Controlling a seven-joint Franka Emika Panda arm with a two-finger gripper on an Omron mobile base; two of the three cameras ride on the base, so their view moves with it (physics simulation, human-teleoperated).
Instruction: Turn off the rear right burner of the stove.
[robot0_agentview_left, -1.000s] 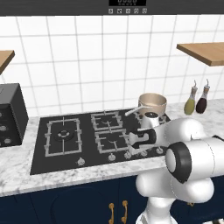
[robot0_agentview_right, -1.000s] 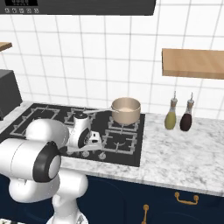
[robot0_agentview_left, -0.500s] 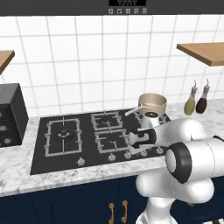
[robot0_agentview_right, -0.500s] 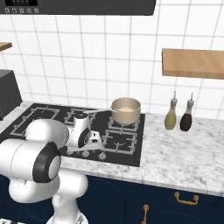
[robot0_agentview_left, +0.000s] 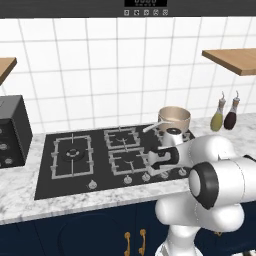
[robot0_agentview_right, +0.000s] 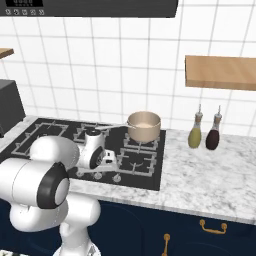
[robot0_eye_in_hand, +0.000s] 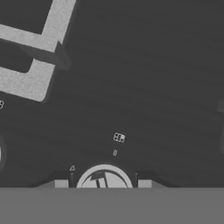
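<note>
nothing shifted; end effector (robot0_eye_in_hand: 104, 183) low over a silver knob (robot0_eye_in_hand: 104, 178), fingertips either side, grip unclear, rear right burner (robot0_agentview_left: 172, 134) beyond.

Even, diffuse lighting is illuminating both base views sharply, without glare; the hand view is rendering dim, grey and slightly soft.

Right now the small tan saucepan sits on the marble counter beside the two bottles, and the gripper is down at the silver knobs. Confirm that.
Not quite. The small tan saucepan sits on the black glass stove, over its rear right burner, not on the marble counter; the right base view shows it. The gripper is indeed down at a silver knob.
</note>
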